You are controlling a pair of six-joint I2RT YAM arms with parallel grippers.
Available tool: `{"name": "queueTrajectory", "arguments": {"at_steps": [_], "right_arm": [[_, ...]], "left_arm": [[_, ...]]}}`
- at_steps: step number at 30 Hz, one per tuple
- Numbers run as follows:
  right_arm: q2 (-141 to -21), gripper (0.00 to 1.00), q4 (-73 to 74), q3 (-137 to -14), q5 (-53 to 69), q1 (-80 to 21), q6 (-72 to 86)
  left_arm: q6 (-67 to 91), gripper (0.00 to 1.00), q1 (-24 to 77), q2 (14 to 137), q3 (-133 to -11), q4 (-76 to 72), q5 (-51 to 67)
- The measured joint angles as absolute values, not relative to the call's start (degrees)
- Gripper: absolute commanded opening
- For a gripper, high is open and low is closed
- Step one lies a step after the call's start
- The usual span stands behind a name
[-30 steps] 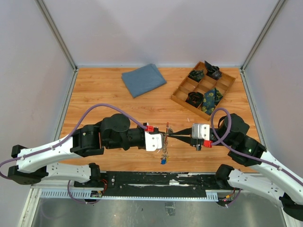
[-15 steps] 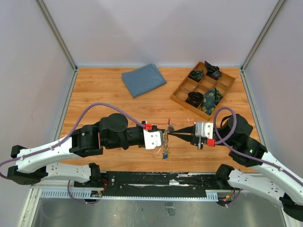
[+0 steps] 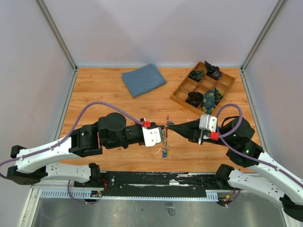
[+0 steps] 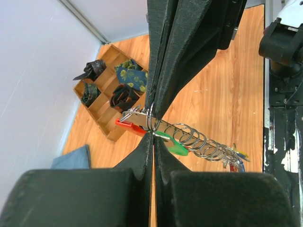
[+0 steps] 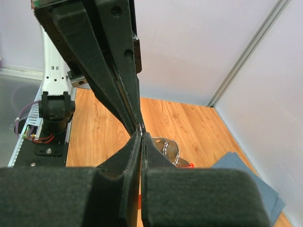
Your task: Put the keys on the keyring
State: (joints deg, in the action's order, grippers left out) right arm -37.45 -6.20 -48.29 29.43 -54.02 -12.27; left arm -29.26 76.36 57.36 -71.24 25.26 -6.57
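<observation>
My left gripper (image 3: 164,134) and right gripper (image 3: 170,126) meet tip to tip above the table's near middle. Both are shut on a small silver ring (image 4: 150,121) at the top of the hanging bunch. In the left wrist view my left gripper (image 4: 153,135) comes from below and the right gripper (image 4: 152,111) from above. A chain of silver rings (image 4: 201,142) trails from the pinch to the keys (image 4: 234,156), which have yellow and blue ends. A key (image 4: 127,126) shows as a short red stretch left of the pinch, beside a green piece (image 4: 176,144). The right wrist view has my right gripper (image 5: 141,134) against the left fingers (image 5: 113,71).
A folded blue cloth (image 3: 143,79) lies at the back of the table. A wooden divided tray (image 3: 181,100) holding rolled dark items sits at the back right. Grey walls close in the table on three sides.
The left gripper has closed the last bit onto the ring. The right wrist has swung up and away from the near edge, and the pinch point has moved slightly farther back.
</observation>
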Motion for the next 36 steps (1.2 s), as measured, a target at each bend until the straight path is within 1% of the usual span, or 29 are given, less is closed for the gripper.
{"name": "queueTrajectory", "arguments": {"at_steps": [2,9,11,13,21,36], "right_arm": [[-37.5,0.01,-7.9,-47.5,28.7,-54.0,-11.3],[-37.7,0.0,-10.3,-46.5,27.4,-54.0,-10.4],[-37.6,0.01,-10.4,-46.5,27.4,-54.0,-10.5],[-37.4,0.0,-10.3,-46.5,27.4,-54.0,-10.7],[-36.6,0.01,-10.3,-46.5,30.3,-54.0,-11.2],[-36.6,0.01,-10.1,-46.5,34.8,-54.0,-11.3]], "left_arm": [[-29.1,0.01,76.4,57.4,-71.2,25.1,-6.9],[-27.5,0.26,76.4,55.6,-69.3,22.1,-7.5],[-26.9,0.31,76.4,54.5,-68.7,20.9,-7.3],[-26.3,0.34,76.4,53.2,-68.4,19.8,-6.7],[-24.1,0.37,76.4,50.9,-67.4,15.5,-4.1],[-23.5,0.36,76.4,52.5,-66.7,14.7,0.8]]}}
